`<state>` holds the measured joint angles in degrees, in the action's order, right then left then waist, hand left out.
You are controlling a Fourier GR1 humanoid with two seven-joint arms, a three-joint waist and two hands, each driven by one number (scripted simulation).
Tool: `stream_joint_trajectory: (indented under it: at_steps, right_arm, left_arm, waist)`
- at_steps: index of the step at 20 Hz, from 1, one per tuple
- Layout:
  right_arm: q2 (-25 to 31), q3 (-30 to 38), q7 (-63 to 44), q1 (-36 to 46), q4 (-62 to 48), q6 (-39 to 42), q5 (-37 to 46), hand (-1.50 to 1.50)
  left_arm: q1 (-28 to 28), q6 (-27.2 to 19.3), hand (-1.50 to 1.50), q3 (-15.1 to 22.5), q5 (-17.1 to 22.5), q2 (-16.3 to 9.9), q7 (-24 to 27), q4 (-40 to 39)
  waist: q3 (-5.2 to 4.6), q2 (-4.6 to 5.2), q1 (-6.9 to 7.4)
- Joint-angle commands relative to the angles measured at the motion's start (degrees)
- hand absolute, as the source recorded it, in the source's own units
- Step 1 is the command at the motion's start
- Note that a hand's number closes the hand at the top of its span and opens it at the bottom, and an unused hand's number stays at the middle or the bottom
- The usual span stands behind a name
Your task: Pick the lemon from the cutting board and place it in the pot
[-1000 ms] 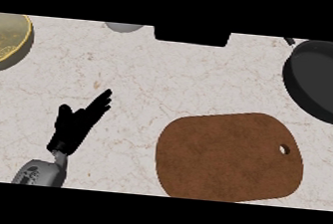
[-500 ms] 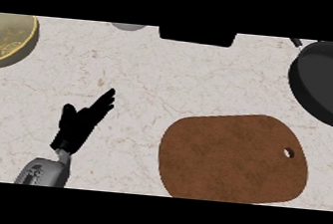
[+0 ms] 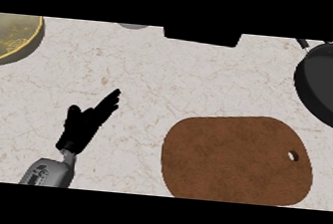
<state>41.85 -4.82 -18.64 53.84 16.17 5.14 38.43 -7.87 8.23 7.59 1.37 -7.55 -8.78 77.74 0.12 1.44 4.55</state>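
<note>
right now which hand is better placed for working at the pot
Likely the right. The pot sits at the view's right edge, past the cutting board, while the left hand rests open at the far left, holding nothing. The right hand is partly in view over the pot.

At lower right the board [image 3: 237, 160] is looking like matt brown wood. The counter [image 3: 187, 76] is showing smooth pale marble with thin veins. The pot [image 3: 327, 83] at the right edge is appearing dark matt metal; the upper-left bowl [image 3: 10, 38] is gleaming brassy.
</note>
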Motion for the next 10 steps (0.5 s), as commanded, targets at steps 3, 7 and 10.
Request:
stream_joint_trajectory:
  at_steps: [3,7,10]
  right_arm:
    - [-3.57,1.16,-0.49,4.21,-7.03,2.34,0.15,-1.50]
    - [-4.26,9.27,7.87,2.46,-2.52,-10.13,-7.43,-1.50]
    - [-5.18,15.26,10.62,5.04,0.49,-16.42,-12.92,-1.50]
  left_arm:
    - [-1.30,0.58,0.00,-0.86,0.02,-0.55,0.45,-0.72]
    - [0.36,0.56,0.00,-0.96,0.49,-0.77,0.12,1.36]
    - [0.40,-0.30,0.00,-1.14,-0.11,-0.46,0.36,-0.05]
  waist:
    - [0.11,0.26,-0.34]
    - [0.28,-0.03,-0.91]
    - [0.23,-0.27,-1.67]
